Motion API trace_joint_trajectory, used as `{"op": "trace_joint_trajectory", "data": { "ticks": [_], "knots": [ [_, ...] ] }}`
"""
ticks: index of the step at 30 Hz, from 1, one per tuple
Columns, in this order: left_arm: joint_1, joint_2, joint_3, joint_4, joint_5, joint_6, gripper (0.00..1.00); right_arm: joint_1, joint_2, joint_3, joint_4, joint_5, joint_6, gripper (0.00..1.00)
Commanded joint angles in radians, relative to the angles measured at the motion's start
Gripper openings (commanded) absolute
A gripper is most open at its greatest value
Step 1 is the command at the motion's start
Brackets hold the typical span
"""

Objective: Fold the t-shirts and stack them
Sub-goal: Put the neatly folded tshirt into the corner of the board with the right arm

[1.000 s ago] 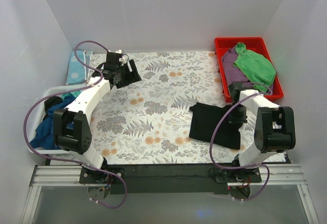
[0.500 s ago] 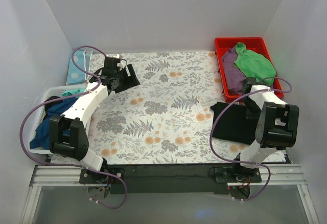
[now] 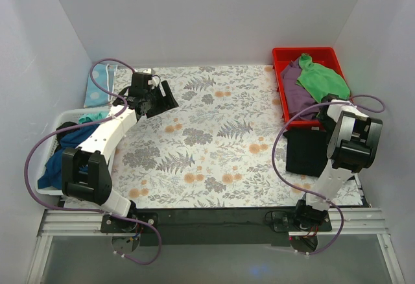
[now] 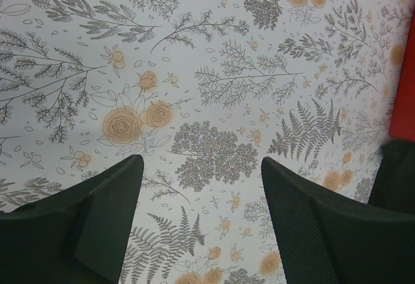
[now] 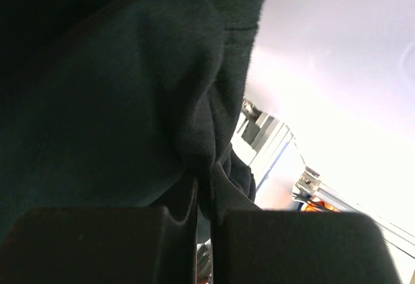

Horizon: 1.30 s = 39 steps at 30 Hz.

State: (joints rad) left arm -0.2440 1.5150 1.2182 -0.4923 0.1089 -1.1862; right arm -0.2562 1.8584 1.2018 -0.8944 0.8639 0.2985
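Soft black cloth t-shirt (image 3: 307, 151) is at the right side of the floral-print worktop (image 3: 207, 141), just in front of the red plastic bin (image 3: 305, 50), with a fold pinched between the pressed-together fingers of the right gripper (image 5: 203, 209). The left gripper (image 4: 201, 164) hovers spread above the worktop's far-left part.

No writing, label, brand or number can be read in any view: the tablecloth (image 3: 214, 112) bears only a fern-and-flower print, and the black t-shirt (image 3: 305, 153) and red bin (image 3: 305, 50) show plain surfaces
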Motion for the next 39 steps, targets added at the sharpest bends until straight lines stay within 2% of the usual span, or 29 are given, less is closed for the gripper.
{"op": "trace_joint_trajectory", "data": {
  "ticks": [1,7,8,9,17,22,25,27,32,34,35,39],
  "knots": [
    [0.005,-0.042,-0.014,0.012,0.011,0.002,0.72,-0.026,0.042,0.079,0.025,0.083,-0.01,0.01],
    [0.005,-0.044,-0.026,0.014,0.014,0.008,0.72,-0.04,0.111,0.172,0.046,0.127,-0.007,0.01],
    [0.005,-0.045,-0.026,0.012,0.012,0.011,0.72,-0.04,0.119,0.186,0.037,0.139,0.004,0.05],
    [0.005,-0.047,-0.026,0.011,0.008,0.011,0.72,-0.041,0.133,0.217,0.022,0.144,0.02,0.19],
    [0.005,-0.032,-0.019,0.008,0.012,0.017,0.72,-0.041,0.075,0.223,-0.031,0.149,0.08,0.4],
    [0.005,-0.035,-0.028,0.008,0.003,0.017,0.72,-0.029,-0.011,0.214,-0.044,0.104,0.093,0.4],
    [0.005,-0.038,-0.032,0.008,0.0,0.017,0.72,0.044,-0.067,0.217,-0.044,0.101,0.085,0.39],
    [0.005,-0.039,-0.032,0.006,-0.002,0.019,0.72,0.127,-0.105,0.234,-0.051,0.138,0.087,0.38],
    [0.005,-0.042,-0.026,-0.002,-0.005,0.02,0.72,0.349,-0.201,0.317,-0.069,0.032,0.077,0.3],
    [0.005,-0.044,-0.02,-0.005,-0.008,0.02,0.72,0.431,-0.229,0.338,-0.055,-0.087,0.044,0.29],
    [0.005,-0.044,-0.014,-0.008,-0.011,0.023,0.72,0.454,-0.258,0.346,-0.035,-0.145,0.016,0.23],
    [0.005,-0.036,0.006,-0.012,-0.015,0.028,0.72,0.549,-0.332,0.354,0.069,-0.507,-0.068,0.2]
  ]
}}
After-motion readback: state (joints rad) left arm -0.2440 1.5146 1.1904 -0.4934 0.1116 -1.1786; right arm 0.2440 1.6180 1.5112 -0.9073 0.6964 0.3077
